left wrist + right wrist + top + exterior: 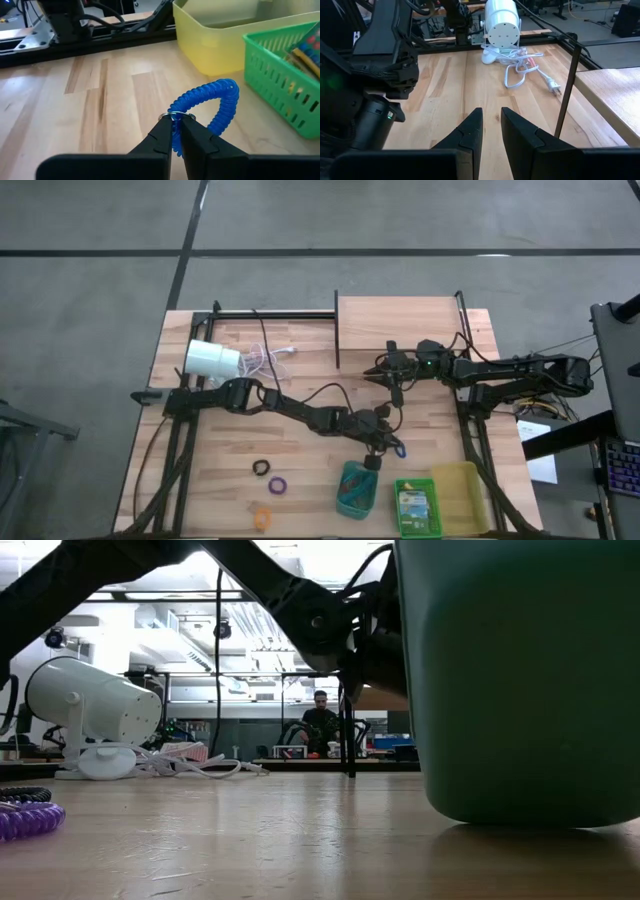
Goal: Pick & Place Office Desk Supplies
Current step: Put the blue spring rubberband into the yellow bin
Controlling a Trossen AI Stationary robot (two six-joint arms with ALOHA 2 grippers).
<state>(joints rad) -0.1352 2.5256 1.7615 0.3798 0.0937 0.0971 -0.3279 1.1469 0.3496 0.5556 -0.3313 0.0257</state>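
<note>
A blue coiled loop (pixel 220 102) juts out ahead of my left gripper (pixel 175 131), which is shut on it. That gripper (pixel 385 448) reaches low over the table, just beyond the teal tray (pixel 355 490). A crayon box (pixel 414 504) lies in the green tray (pixel 436 525), with a yellow tray (pixel 462 498) beside it. Black (pixel 261 468), purple (pixel 277 483) and orange (pixel 262 518) loops lie flat on the table toward the near left. My right gripper (pixel 491 116) hovers open at the far right, with nothing between its fingers. My left gripper pinches the blue loop between its two fingertips, at the loop's end by a small metal ring (pixel 176 116). The fingers come at it slanting slightly downward from the table's left. The loop arches forward beyond the fingertips; whether it touches the table I cannot tell.
A white lamp (pixel 212 360) with a coiled white cord (pixel 262 360) lies at the far left. A raised wooden board (pixel 395 325) with a black frame stands at the far middle. Bare wood lies between the loops and the trays.
</note>
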